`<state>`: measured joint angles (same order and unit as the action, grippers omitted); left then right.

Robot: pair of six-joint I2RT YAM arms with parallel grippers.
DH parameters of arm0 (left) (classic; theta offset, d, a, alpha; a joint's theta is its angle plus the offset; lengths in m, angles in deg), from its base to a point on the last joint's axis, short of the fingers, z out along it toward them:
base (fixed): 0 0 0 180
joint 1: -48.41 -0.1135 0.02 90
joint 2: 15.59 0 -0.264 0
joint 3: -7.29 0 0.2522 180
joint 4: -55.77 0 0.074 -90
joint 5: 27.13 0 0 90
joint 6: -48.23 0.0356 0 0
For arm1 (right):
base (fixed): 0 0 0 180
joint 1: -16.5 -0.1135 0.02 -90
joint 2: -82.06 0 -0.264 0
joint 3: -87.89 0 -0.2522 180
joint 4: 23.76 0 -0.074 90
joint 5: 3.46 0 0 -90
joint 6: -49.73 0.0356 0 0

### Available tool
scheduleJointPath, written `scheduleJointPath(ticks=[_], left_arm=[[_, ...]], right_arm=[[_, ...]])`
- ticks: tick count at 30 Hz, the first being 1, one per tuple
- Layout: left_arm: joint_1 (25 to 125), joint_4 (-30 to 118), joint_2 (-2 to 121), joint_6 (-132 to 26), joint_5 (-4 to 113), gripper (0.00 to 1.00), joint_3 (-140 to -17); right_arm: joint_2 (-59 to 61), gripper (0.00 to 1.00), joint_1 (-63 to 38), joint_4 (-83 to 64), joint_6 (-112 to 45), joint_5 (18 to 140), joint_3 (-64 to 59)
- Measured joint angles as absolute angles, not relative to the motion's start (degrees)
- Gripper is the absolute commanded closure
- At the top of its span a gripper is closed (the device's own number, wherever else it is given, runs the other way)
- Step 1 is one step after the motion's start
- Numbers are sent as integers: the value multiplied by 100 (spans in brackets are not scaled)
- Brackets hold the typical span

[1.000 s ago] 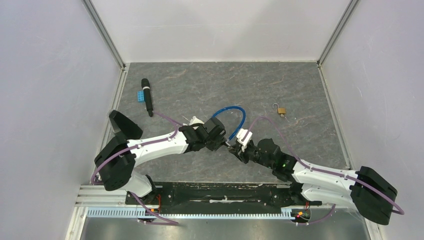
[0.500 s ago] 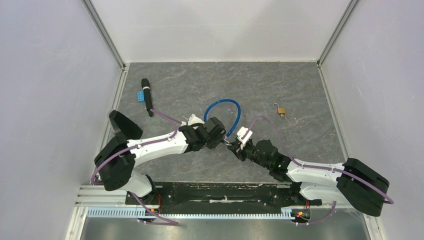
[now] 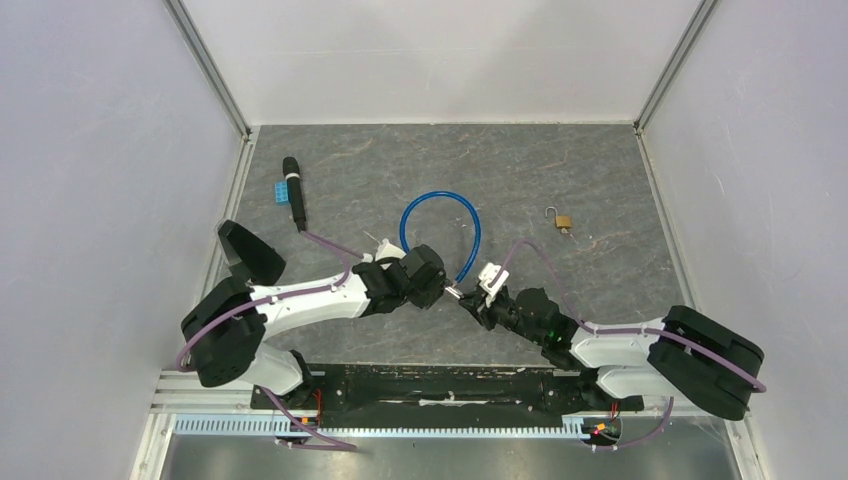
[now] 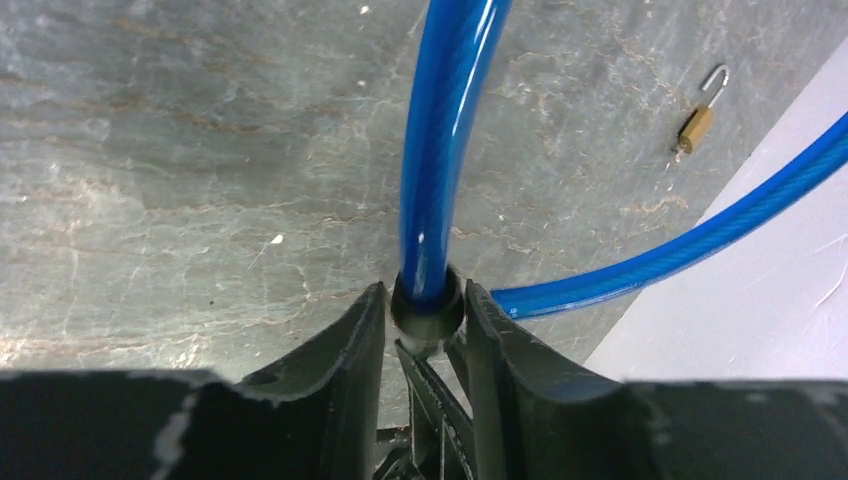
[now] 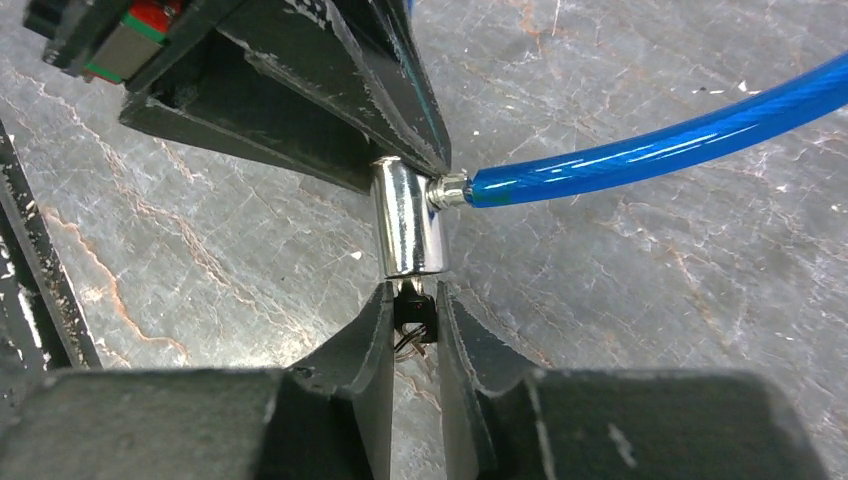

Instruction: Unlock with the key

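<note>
Grey marbled tabletop (image 3: 600,170), with both arms meeting near its front centre. There the left gripper (image 4: 425,300) is clamped on the black collar of the blue cable lock (image 3: 440,200), whose loop arcs away across the table. The right gripper (image 5: 412,300) pinches the dark key (image 5: 413,318), seated in the lower end of the silver lock barrel (image 5: 405,220). A black microphone (image 3: 294,192) and a blue block (image 3: 284,190) lie at far left. A small brass padlock (image 3: 562,220) lies apart at right.

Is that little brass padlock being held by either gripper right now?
No, the brass padlock lies alone on the table, well right of the blue cable.
</note>
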<state>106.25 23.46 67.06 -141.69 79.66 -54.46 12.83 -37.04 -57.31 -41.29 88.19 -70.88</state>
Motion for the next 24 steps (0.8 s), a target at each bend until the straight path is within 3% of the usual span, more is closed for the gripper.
scheduleJointPath(ticks=[3, 8, 10, 13, 15, 18, 20, 22, 24], left_arm=[[10645, 2351, 6709, -14274, 7654, 43, -5376], [10835, 2473, 6698, -14357, 7230, 14, -5293], [10806, 2486, 6682, -14400, 7182, 8, -5229], [10804, 2545, 6615, -14453, 7166, 7, -5109], [10802, 2584, 6521, -14462, 7171, 7, -5008], [10765, 2602, 6335, -14466, 7166, 8, -4869], [10717, 2587, 6223, -14462, 7166, 7, -4796], [10632, 2578, 6101, -14462, 7169, 7, -4709], [10490, 2547, 5920, -14457, 7173, 7, -4598]], right_arm=[[1137, 100, -3675, -5827, -4126, 8739, -7086], [964, 100, -3581, -6162, -4137, 8741, -7066], [896, 100, -3570, -6256, -4065, 8741, -7062], [857, 100, -3527, -6310, -3954, 8708, -7060], [831, 89, -3498, -6306, -3888, 8631, -7029], [826, 59, -3479, -6236, -3823, 8592, -6948], [901, 45, -3441, -6039, -3818, 8614, -6848], [1014, 33, -3422, -5714, -3820, 8653, -6662], [1084, 28, -3411, -5331, -3836, 8660, -6382]])
